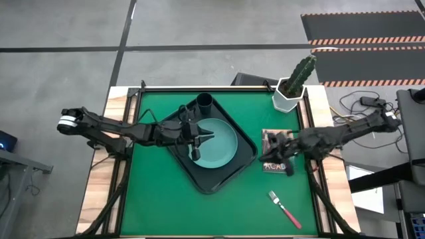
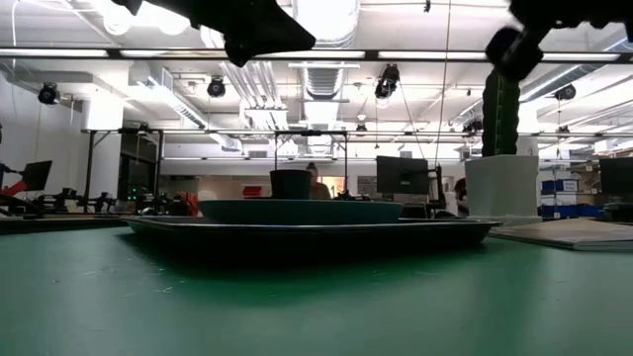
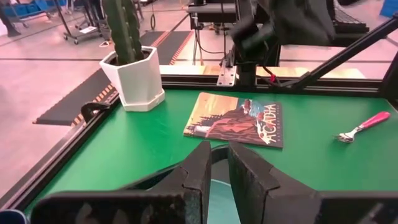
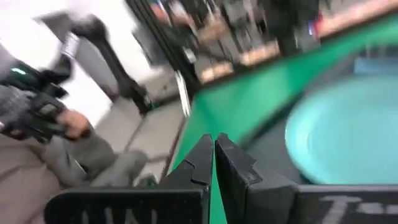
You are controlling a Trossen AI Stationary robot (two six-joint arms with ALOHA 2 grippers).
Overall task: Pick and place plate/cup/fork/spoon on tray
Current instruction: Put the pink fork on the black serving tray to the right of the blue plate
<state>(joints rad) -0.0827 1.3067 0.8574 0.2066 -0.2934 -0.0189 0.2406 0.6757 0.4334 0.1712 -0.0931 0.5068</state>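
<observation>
Left gripper [image 1: 202, 136]: over the plate's near-left part, inside the tray; its dark fingers [image 3: 202, 171] stand nearly together with only a thin slot between, nothing seen clamped in them.
Right gripper [image 1: 287, 167]: above the picture book [image 1: 273, 159], off the tray's right side; fingers [image 4: 205, 158] pressed together, gripping nothing visible.
Tray [image 1: 219, 182]: dark, rounded corners, set at an angle on the green mat [image 1: 166, 206]; its right corner comes close to the book, its lower corner points at open mat.
Plate [image 1: 222, 149]: pale teal, lies flat inside the tray and fills most of the middle.
Cup [image 1: 204, 102]: dark, upright in the tray's far corner, just beside the plate's rim.
Spoon [image 1: 195, 152]: none in sight.
Fork [image 1: 284, 208]: red-pink handle, silver head, alone on the mat well right of the tray, toward the near right corner; open mat all round it.
Cactus pot [image 1: 289, 97]: white, at the far right edge of the mat, apart from the tray.
Free room: the wide near-left stretch of mat is bare, as is the strip between tray and fork.
</observation>
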